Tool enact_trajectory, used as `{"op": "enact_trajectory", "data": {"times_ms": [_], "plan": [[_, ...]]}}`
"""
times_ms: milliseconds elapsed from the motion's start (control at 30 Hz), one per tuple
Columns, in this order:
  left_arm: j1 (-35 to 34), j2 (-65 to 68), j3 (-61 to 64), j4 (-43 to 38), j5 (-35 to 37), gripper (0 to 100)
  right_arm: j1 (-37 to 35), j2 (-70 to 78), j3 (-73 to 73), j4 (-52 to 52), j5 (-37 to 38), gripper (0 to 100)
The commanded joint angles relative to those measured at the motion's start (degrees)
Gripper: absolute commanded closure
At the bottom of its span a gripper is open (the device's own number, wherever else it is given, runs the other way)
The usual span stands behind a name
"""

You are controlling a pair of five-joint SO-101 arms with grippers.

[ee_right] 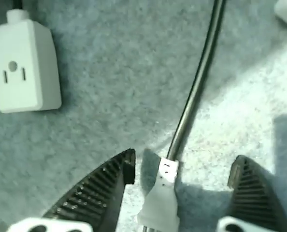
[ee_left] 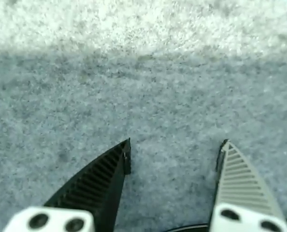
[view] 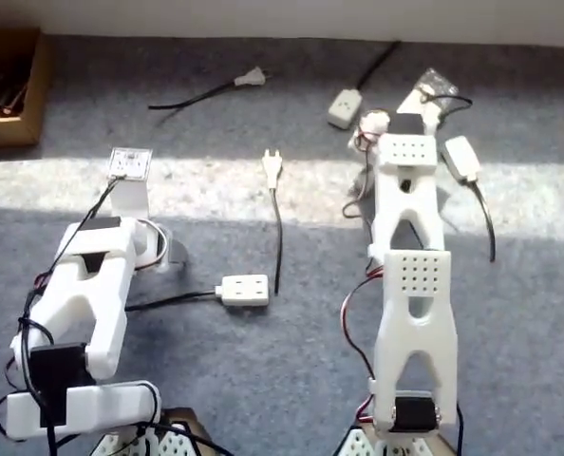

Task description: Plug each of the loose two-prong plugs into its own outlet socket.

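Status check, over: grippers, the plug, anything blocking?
Left gripper open over bare carpet. Right gripper open, straddling white plug, not gripped. Outlet socket nearby, nothing seen in the way.

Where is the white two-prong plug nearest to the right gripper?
In the right wrist view, the white two-prong plug lies on the grey carpet between the right gripper's open fingers; its black cord leads away past a white outlet socket.
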State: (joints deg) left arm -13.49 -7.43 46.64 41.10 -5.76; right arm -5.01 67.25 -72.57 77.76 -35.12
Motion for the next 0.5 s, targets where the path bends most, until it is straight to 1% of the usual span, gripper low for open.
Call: {"op": "enact_trajectory", "data": {"times_ms": [0,200,267,400,433,467], "plan": [[0.9,-1.5,-0.1,-0.5,-0.4,71,-0.6,-1.2,-1.6,-1.4,2.4,69.9],[0.9,-1.5,0.0,-0.5,-0.4,71,-0.7,-1.2,-1.6,-1.4,2.3,71.2],[0.9,-1.5,0.0,-0.5,-0.4,71,-0.7,-1.2,-1.6,-1.4,2.3,78.3],[1.0,-1.5,0.0,-0.5,-0.4,71,-0.7,-1.2,-1.7,-1.4,2.3,98.1],[1.0,-1.5,0.0,-0.5,-0.4,71,-0.7,-1.2,-1.7,-1.4,2.3,99.7],[1.0,-1.5,0.0,-0.5,-0.4,71,-0.7,-1.2,-1.7,-1.4,2.3,98.5]]}}
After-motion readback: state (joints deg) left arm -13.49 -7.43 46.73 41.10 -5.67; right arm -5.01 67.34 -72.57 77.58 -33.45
